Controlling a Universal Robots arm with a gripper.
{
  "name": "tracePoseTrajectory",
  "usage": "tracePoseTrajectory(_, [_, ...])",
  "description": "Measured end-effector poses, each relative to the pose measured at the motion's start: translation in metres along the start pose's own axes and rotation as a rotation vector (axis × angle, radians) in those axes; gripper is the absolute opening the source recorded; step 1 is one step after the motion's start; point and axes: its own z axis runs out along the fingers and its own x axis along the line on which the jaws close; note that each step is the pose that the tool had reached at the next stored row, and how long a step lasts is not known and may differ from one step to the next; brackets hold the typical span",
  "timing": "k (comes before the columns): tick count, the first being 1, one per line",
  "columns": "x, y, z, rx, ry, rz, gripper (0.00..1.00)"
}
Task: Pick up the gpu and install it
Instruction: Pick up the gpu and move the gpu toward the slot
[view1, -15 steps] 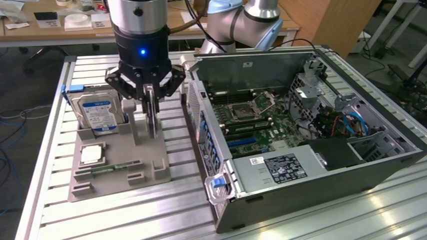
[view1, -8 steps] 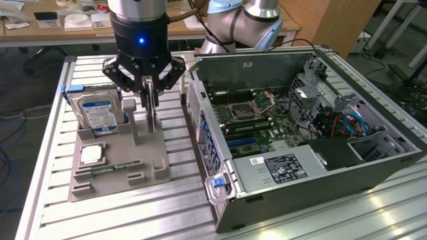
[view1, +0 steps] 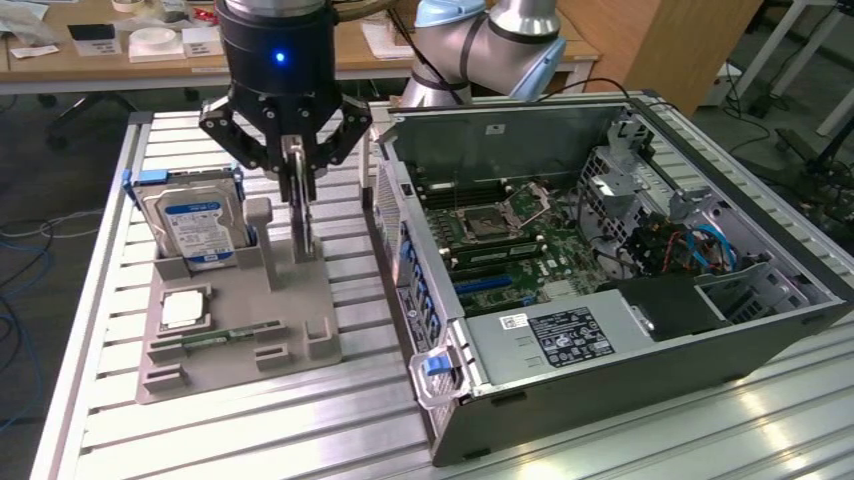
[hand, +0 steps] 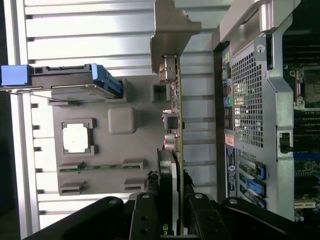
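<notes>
The gpu (view1: 306, 228) hangs edge-on as a thin dark slab, upright over the grey holder (view1: 310, 325) on the slatted table. My gripper (view1: 302, 172) comes down on it from above, its black fingers pressed on both faces of the card. In the wrist view the gpu (hand: 176, 125) shows its green board edge, silver end bracket and black cooler running away from my gripper (hand: 172, 222), which is shut on it. Whether the card's lower edge still touches the holder, I cannot tell.
An open computer case (view1: 747, 340) lies to the exterior view's right of the holder, its motherboard (view1: 514, 235) and blue slots (view1: 487, 284) exposed. In the holder sit a hard drive (view1: 198, 225), a processor chip (view1: 184, 308) and a memory stick (view1: 220, 338). Desks stand behind.
</notes>
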Motion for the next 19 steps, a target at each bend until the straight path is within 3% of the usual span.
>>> tracePoseTrajectory(19, [0.001, 0.0022, -0.0474, 0.0000, 0.0000, 0.000, 0.28])
